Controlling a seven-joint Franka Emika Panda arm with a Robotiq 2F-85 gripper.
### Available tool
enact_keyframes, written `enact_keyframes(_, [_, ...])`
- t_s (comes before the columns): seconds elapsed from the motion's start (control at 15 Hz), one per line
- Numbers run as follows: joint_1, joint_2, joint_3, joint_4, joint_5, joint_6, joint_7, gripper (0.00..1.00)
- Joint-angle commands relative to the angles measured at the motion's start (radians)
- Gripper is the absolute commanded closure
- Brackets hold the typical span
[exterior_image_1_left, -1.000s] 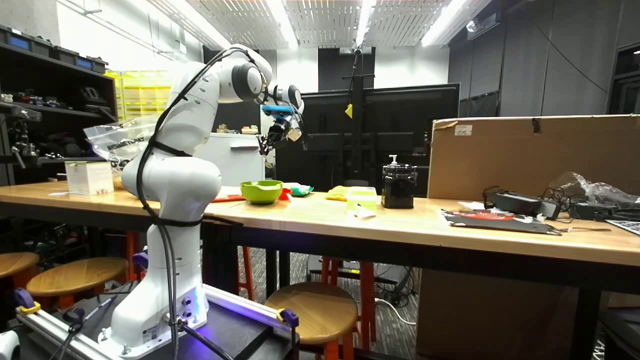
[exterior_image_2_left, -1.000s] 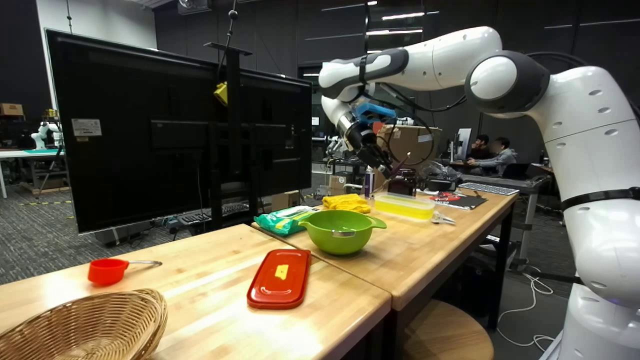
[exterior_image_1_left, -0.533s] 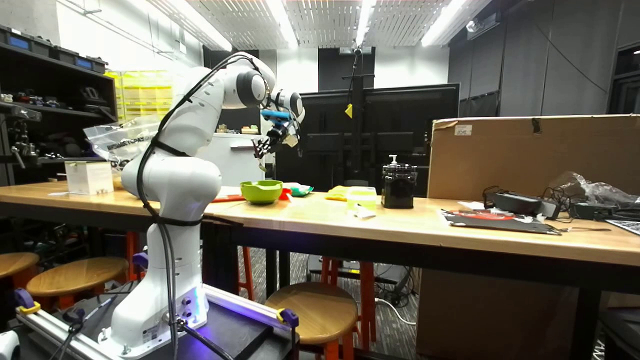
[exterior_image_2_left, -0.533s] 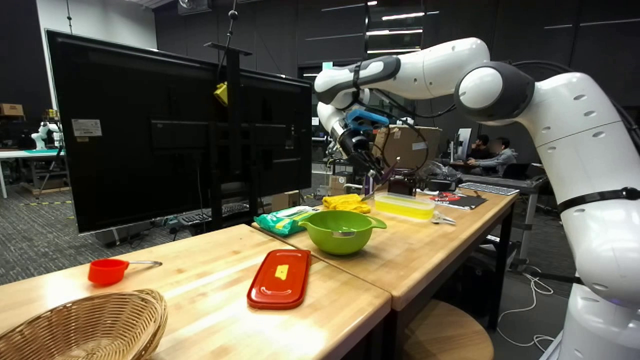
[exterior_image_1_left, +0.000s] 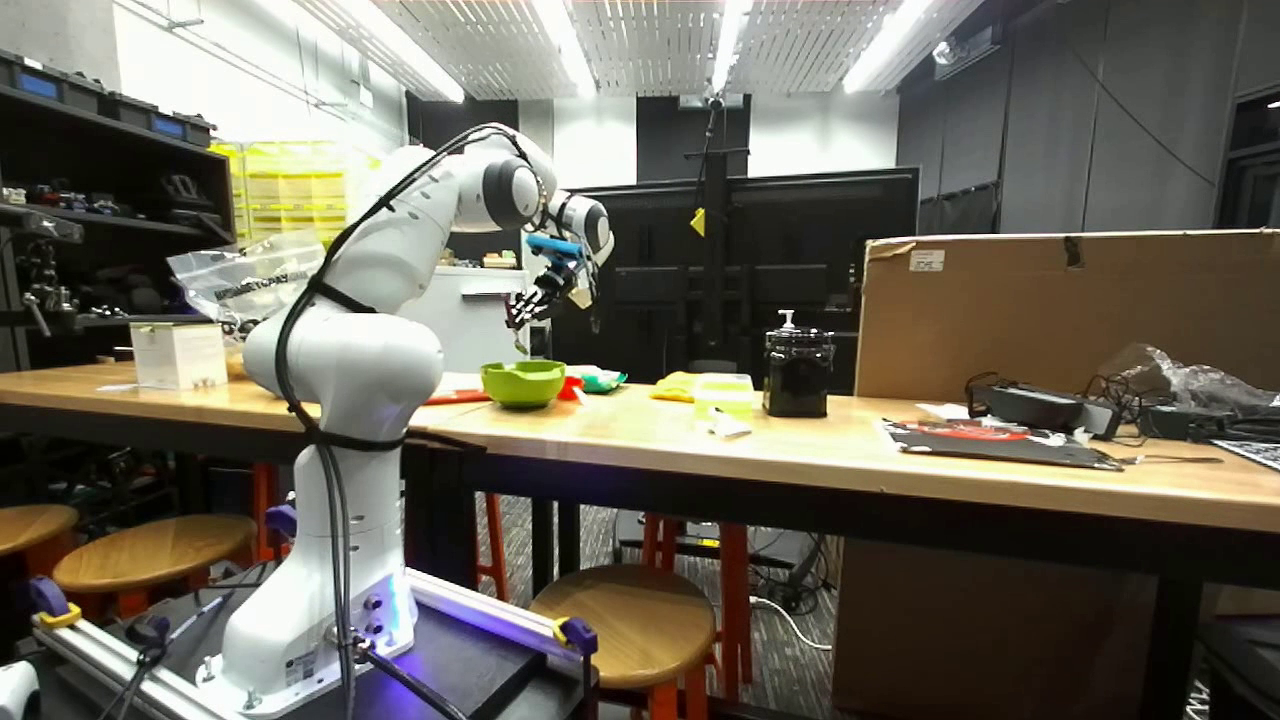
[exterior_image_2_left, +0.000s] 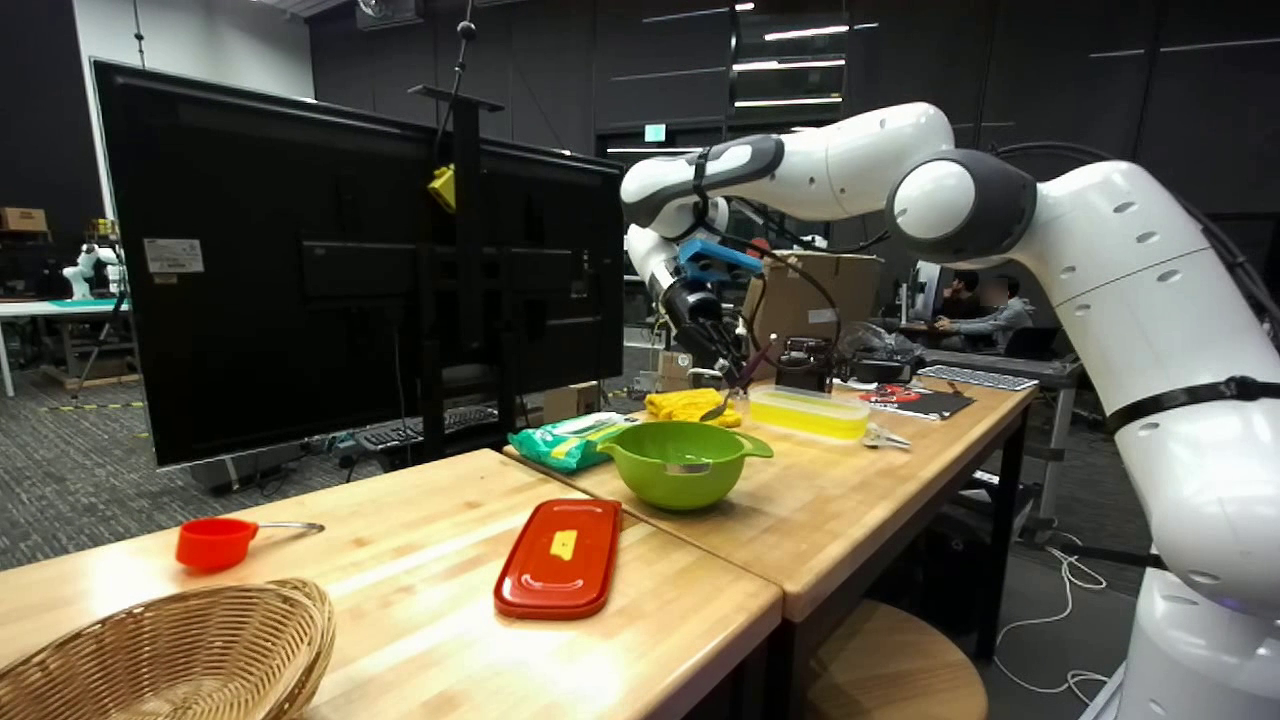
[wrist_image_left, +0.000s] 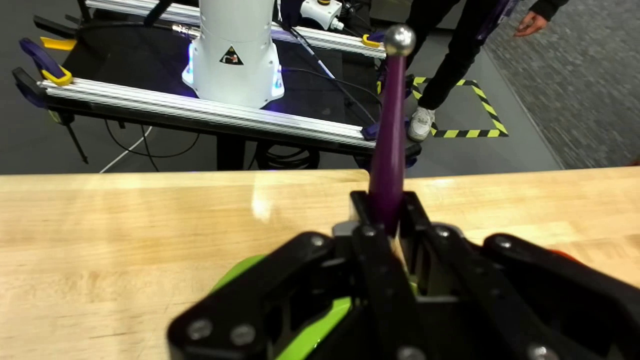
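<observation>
The gripper (wrist_image_left: 386, 212) pinches a purple handle (wrist_image_left: 391, 135), right of center in the wrist view; a green bowl (exterior_image_2_left: 665, 483) sits below center in an exterior view.

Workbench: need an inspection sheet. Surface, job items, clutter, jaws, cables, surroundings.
Surface: wooden tabletop, two tops meeting at a seam, glare patches.
Job items: purple-handled utensil, head spoon-like, held off the table; green mixing bowl upright. Utensil over the bowl.
Clutter: red lid, red measuring cup, wicker basket, yellow cloth, green-and-white packet, plastic container.
Jaws: shut on the utensil's handle.
Cables: black cables strapped along the arm; white cord on the floor.
Surroundings: large black display, cardboard box; standing person beyond the robot's mount; two seated people in the background.
</observation>
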Motion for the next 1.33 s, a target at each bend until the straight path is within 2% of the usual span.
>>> enact_keyframes(0.0, [0.005,0.038,-0.012,0.029,0.049,0.026,0.043,0.96])
enact_keyframes(0.53, [-0.004,0.085,-0.015,-0.004,0.101,0.119,0.062,0.96])
enact_keyframes(1.27, [-0.021,0.138,-0.02,-0.013,0.084,0.203,0.043,0.96])
